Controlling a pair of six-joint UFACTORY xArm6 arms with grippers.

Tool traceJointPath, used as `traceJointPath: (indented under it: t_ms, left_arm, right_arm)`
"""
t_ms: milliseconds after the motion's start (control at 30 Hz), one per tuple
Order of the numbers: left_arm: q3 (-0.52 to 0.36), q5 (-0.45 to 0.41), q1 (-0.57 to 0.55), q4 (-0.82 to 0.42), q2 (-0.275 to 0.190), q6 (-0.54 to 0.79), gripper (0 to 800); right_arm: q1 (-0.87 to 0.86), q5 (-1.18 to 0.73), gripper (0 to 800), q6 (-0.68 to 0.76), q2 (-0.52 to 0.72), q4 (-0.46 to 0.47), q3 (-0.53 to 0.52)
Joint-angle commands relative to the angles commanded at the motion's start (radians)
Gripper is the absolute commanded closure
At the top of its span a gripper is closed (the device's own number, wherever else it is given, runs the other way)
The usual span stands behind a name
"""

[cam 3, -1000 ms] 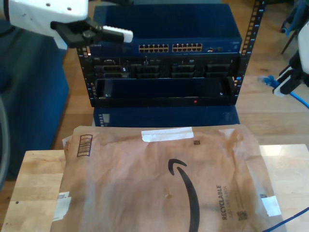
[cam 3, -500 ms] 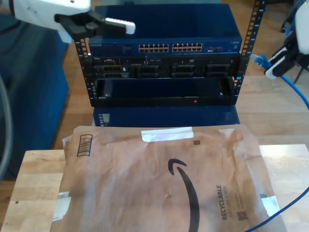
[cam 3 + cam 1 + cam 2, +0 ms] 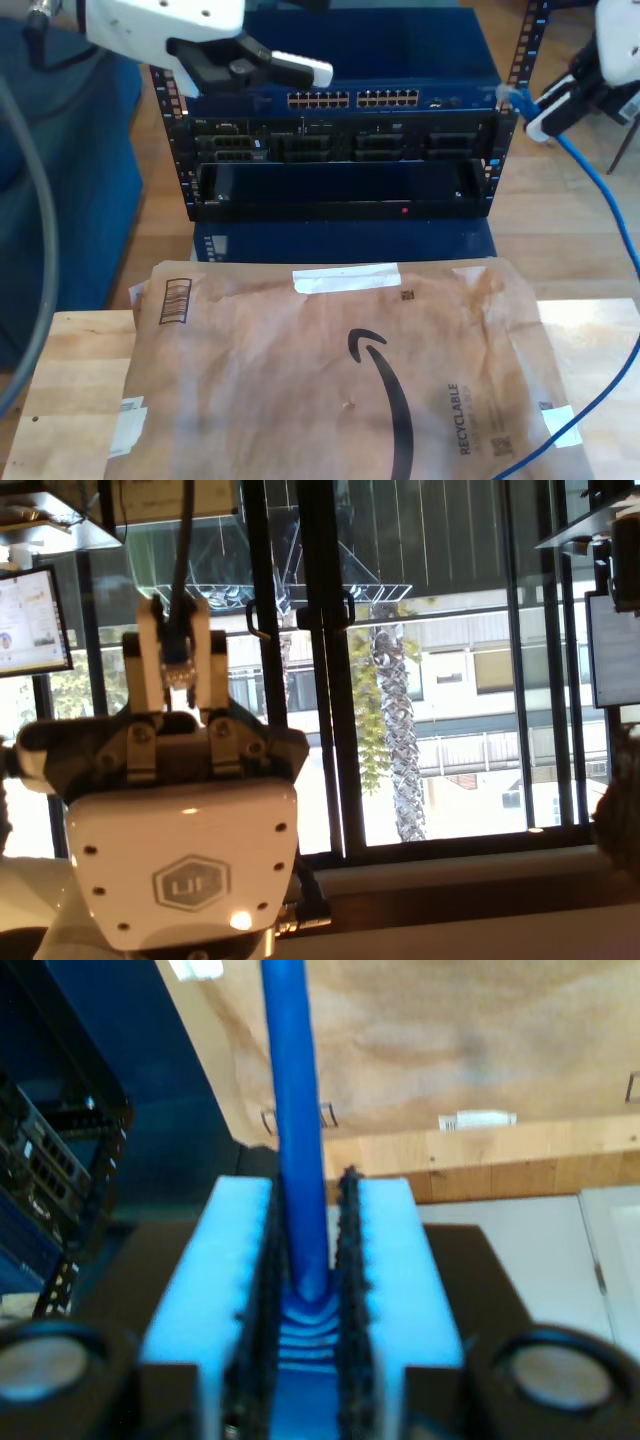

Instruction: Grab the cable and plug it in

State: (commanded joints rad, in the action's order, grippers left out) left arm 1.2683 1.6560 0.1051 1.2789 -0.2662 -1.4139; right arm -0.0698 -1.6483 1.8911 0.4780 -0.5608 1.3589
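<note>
On the exterior view's left, my first claw (image 3: 322,72) hangs above the far left top corner of the server rack (image 3: 340,205), pointing across toward that view's right. In the first wrist view, my first claw (image 3: 178,615) has its two white fingers (image 3: 148,650) drawn close together. A small bluish patch sits between them, and I cannot make out what it is. Beyond them stand tall windows and a palm trunk (image 3: 400,730).

The rack stands on the wood floor (image 3: 560,235) past the table's far edge. A network switch (image 3: 350,99) sits in its top slot, with its row of ports facing the table. On the table (image 3: 70,380), a large brown paper mailer (image 3: 300,390) lies flat and reaches past the far edge.

On the exterior view's right, my second claw (image 3: 534,118) hovers just beside the rack's upper right post. It is clamped on the cable (image 3: 600,225), which is bright blue. The plug end (image 3: 513,97) pokes out toward the rack and is very near the post, though I cannot tell if they touch. From the claw the cable drops along that view's right side and then crosses the table's near right corner, over the mailer's edge. In the second wrist view, my second claw (image 3: 310,1200) has pale blue pads (image 3: 225,1260) pinching the cable (image 3: 293,1090) tight between them.
</note>
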Motion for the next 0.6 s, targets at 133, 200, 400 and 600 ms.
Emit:
traceJointPath:
  t_ms: [133,200,400,600]
  left_arm:
    - [0.000,0.000,0.000,0.000,0.002,0.000,0]
    - [0.000,0.000,0.000,0.000,0.002,0.000,0]
    - [0.011,0.000,-0.002,0.000,0.002,0.000,0]
    - [0.023,0.002,-0.002,0.000,0.003,-0.002,0]
  right_arm:
    - [0.002,0.002,796,0.002,-0.014,0.000,0.009]
    - [0.003,0.002,796,0.006,-0.014,-0.002,0.014]
    - [0.031,0.003,797,0.028,-0.038,-0.005,0.029]
    - [0.055,0.018,796,0.035,-0.077,-0.002,0.063]
